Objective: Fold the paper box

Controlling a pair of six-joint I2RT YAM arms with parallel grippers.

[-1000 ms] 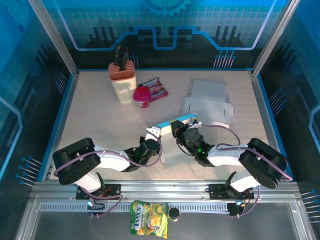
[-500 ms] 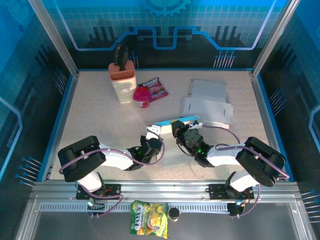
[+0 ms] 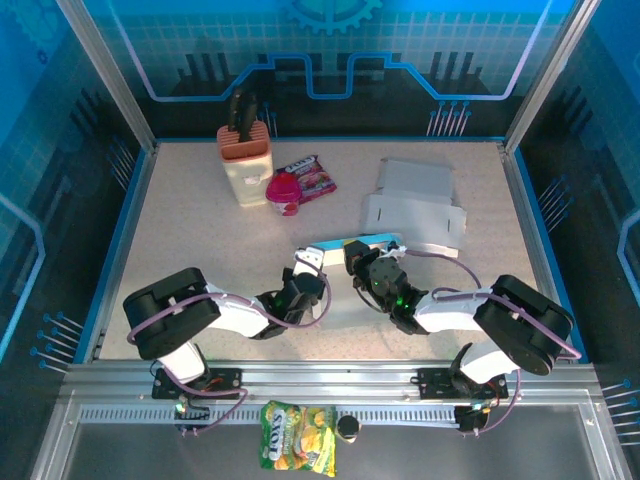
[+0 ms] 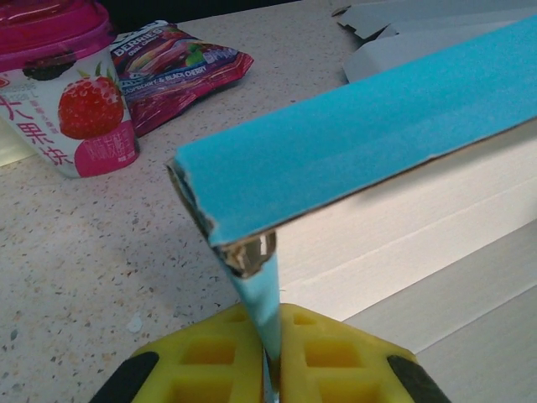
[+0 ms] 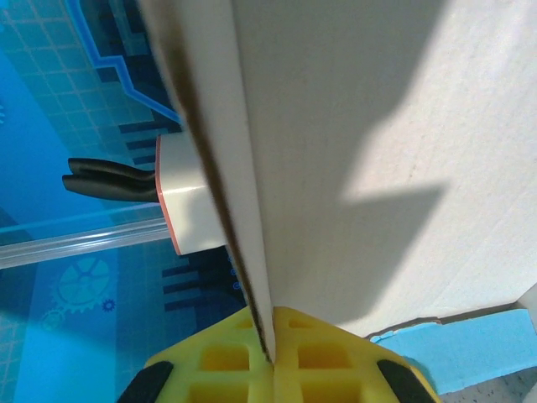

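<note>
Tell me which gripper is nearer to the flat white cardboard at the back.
Right. The right gripper, shut on the box, is just in front of the cardboard. The left gripper holds the box's left end, farther from it.

yogurt cup (image 4: 67,109) cropped, paper box (image 4: 377,126) cropped

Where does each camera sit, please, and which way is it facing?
Top external: high behind the arm bases, looking down on the table; both arms show, left hand and right hand meeting at the paper box.
Left wrist: low over the tabletop, looking past its own yellow fingers, shut on the blue flap, toward the strawberry cup and snack packet.
Right wrist: close against the white panel its fingers pinch, looking toward the knife block.
Shared: top and left wrist both show the cup.
</note>
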